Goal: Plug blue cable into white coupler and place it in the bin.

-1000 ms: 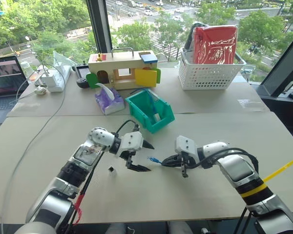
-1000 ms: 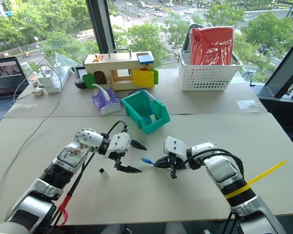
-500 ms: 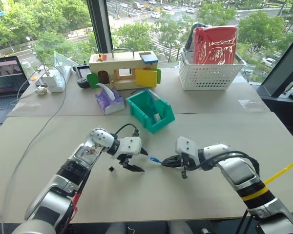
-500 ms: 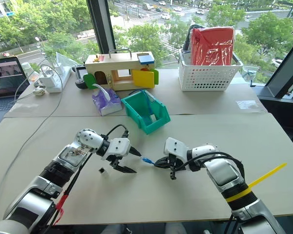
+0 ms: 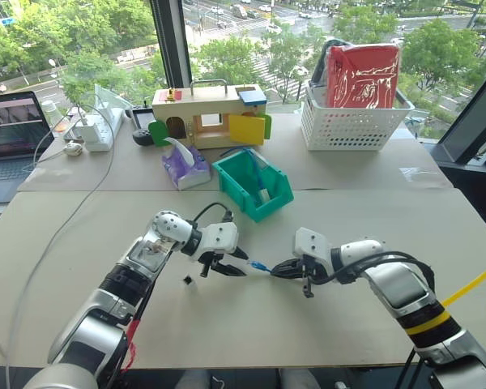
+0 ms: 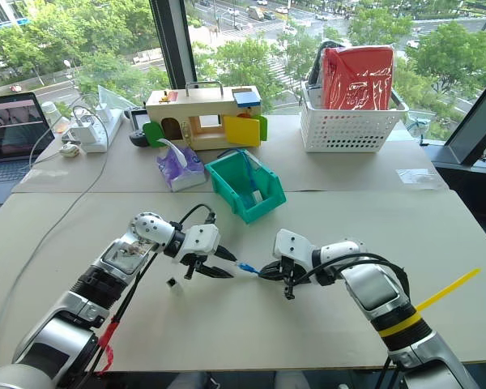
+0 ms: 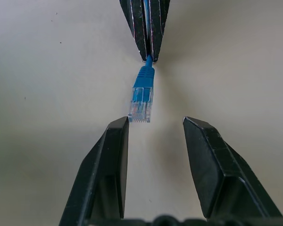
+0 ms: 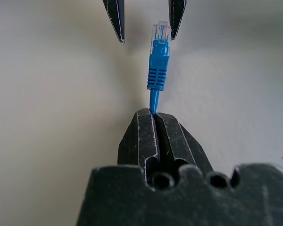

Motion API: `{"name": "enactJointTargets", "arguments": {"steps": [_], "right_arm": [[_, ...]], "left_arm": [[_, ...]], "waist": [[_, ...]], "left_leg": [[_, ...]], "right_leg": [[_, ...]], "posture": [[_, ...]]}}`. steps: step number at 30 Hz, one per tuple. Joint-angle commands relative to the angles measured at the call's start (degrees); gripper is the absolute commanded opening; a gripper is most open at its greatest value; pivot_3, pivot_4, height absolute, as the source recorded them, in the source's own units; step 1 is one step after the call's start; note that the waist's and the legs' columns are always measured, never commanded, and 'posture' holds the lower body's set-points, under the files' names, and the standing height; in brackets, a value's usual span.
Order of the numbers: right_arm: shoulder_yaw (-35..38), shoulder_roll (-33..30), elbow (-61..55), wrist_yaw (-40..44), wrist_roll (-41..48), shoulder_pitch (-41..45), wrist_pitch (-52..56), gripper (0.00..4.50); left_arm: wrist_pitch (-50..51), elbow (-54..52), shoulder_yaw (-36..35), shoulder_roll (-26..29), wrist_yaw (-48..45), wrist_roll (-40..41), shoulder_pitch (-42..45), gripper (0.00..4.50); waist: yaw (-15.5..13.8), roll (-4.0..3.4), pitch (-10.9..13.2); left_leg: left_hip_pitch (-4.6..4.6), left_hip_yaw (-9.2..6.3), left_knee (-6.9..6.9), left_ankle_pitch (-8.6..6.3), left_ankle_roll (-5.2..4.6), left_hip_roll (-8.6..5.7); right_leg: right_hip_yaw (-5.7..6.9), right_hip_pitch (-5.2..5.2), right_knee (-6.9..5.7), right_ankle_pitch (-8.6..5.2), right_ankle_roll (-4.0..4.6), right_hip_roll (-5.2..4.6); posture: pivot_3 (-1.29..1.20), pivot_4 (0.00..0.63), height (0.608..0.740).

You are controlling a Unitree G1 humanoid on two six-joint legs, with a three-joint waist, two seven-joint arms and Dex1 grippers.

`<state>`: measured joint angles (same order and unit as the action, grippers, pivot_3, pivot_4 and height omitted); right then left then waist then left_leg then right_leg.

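The right pincer (image 5: 285, 268) is staying clamped on the blue cable (image 8: 158, 66), its 2 black fingers pressed together just behind the plug's boot, so the clear plug is sticking out toward the left arm above the middle of the desk (image 5: 373, 324). What has changed over the last second is on the other side: the left pincer (image 5: 227, 266), which was spread wide a moment ago, has been narrowing its jaws and now has them standing partly open on either side of the plug tip. In the left wrist view the plug is sitting just ahead of the 2 fingertips (image 7: 118, 129), nearer one of them, with a gap visible on only one side, so nothing is being gripped by that pincer yet. Neither hand appears to have travelled; only the jaws have moved. The white coupler (image 5: 187, 281) is lying by itself on the desk just beside the left pincer, toward the near edge, touched by nothing. That matters: the left pincer seems to be closing on the plug itself instead of on the coupler, which reads as a handover or a regrip of the cable end, not the insertion. So the plugging step is not yet done, and the coupler will need picking up or bracing before the plug can go in. The bin (image 5: 245, 188) is waiting farther back, near the seam across the desk, well apart from both pincers.
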<state>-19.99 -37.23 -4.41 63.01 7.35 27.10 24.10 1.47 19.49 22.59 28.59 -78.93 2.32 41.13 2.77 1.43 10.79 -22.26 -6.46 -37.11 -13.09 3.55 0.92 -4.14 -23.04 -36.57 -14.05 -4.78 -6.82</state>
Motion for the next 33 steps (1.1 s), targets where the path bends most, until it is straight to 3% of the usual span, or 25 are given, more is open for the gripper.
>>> {"name": "enactJointTargets", "arguments": {"steps": [1,10,14,15,17,24,25,26,28,33], "right_arm": [[-1.48,-0.89,-0.13,0.14,-2.15,0.13,1.51,0.0],[-2.28,-0.78,-0.04,0.68,-3.08,0.31,1.32,0.0],[-2.29,-0.53,-0.28,0.56,-3.16,0.48,1.49,0.0],[-2.28,-0.56,-0.41,0.44,-3.27,0.46,1.5,0.0],[-2.27,-0.58,-0.53,0.34,-3.31,0.43,1.54,0.0],[-0.02,0.65,-2.2,0.32,0.34,0.42,6.42,0.0],[0.53,0.74,-2.86,0.44,1.21,0.39,7.64,0.71],[1.17,0.74,-3.41,0.42,1.88,0.37,8.58,0.86],[4.14,-0.1,-5.24,0.79,4.65,0.56,11.15,1.64],[21.0,-3.22,-9.42,-0.37,16.7,2.08,18.67,3.36]], "left_arm": [[0.07,-1.09,-1.49,-0.76,0.84,0.79,1.37,1.95],[0.92,-1.11,-1.52,-1.43,0.99,0.75,1.51,1.95],[1.45,0.2,-1.68,-1.12,0.52,0.67,2.34,1.03],[0.63,0.26,-1.38,-0.85,0.48,0.13,2.46,0.55],[-0.21,0.32,-1.24,-0.82,0.56,-0.22,2.54,0.07],[0.13,0.41,-2.54,-2.82,2.76,0.77,2.85,0.08],[0.1,0.47,-2.59,-3.08,2.87,0.83,2.91,0.08],[0.08,0.44,-2.61,-3.26,2.84,0.87,2.94,0.08],[-0.17,0.23,-2.67,-3.62,2.85,0.86,3.02,0.08],[0.29,-3.55,-4.01,-4.45,2.59,3.11,3.23,0.08]], "waist": [[0.01,0.0,0.0],[0.04,0.0,0.0],[0.04,0.0,0.0],[0.06,0.0,0.0],[0.1,0.0,0.0],[0.0,0.0,0.0],[-0.07,0.0,0.0],[-0.1,0.0,0.0],[-0.09,0.0,0.0],[-0.22,0.0,0.02]], "left_leg": [[0.0,0.0,0.0,0.0,0.0,0.0],[0.01,0.0,0.0,0.0,0.0,0.0],[0.01,0.0,0.0,0.0,0.0,0.0],[0.01,0.0,0.0,0.0,0.0,0.0],[0.01,0.0,0.0,0.0,0.0,0.0],[0.01,0.0,0.0,0.0,0.0,0.0],[0.01,0.0,-0.01,0.0,0.0,0.0],[0.0,0.0,-0.01,0.0,0.0,0.0],[-0.01,0.0,-0.02,0.0,0.0,0.0],[-0.15,-0.01,-0.06,0.0,0.0,-0.01]], "right_leg": [[0.0,0.0,0.0,0.0,0.0,0.0],[0.0,-0.01,-0.02,0.0,0.0,0.0],[0.0,-0.01,-0.02,0.0,0.0,0.0],[0.0,0.0,-0.02,0.0,0.0,0.0],[0.0,-0.01,-0.02,0.0,0.0,0.0],[0.0,-0.01,-0.03,0.0,0.0,0.0],[0.0,0.0,-0.03,0.0,0.0,0.0],[0.01,-0.01,-0.03,0.0,0.0,0.0],[0.01,-0.01,-0.03,0.0,0.0,0.0],[0.0,-0.11,-0.04,0.0,0.0,0.0]], "posture": [[0.0,0.15,0.74],[0.0,0.15,0.74],[0.0,0.15,0.74],[0.0,0.15,0.74],[0.0,0.15,0.74],[0.0,0.15,0.74],[0.0,0.15,0.74],[0.0,0.15,0.74],[0.0,0.15,0.74],[0.0,0.15,0.74]]}}
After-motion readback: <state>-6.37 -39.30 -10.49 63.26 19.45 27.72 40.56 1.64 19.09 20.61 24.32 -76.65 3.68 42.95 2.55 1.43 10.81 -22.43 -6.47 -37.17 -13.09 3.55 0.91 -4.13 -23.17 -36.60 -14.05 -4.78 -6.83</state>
